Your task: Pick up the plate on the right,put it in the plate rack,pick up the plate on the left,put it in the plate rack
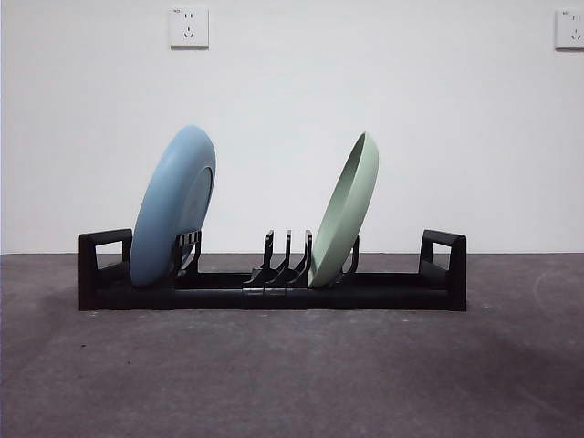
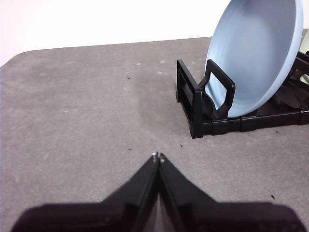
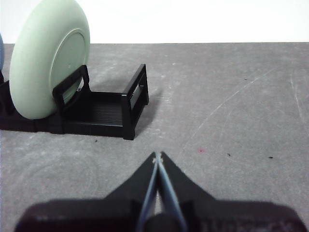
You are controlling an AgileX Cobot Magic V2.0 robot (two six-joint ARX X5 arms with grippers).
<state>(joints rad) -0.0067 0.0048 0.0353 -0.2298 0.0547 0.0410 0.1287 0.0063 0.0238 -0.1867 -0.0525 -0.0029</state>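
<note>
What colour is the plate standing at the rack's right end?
Pale green plate, leaning in the black plate rack; the right wrist view shows it best.

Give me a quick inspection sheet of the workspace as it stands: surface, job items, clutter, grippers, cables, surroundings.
Surface: dark grey table, scuffed, with small specks near both arms.
Plate rack: black, lying lengthwise across the table, a loop handle at each end.
Blue plate: standing on edge in the rack near one end handle, leaning on the prongs.
Green plate: standing on edge in the rack toward the other end, also leaning; empty prongs between the two plates.
Clutter: nothing seen beyond the specks.
Left gripper: jaws together, empty, off the blue plate's end of the rack.
Right gripper: jaws together, empty, off the green plate's end.
Cables: nothing seen.
Surroundings: white wall with two sockets.
</note>
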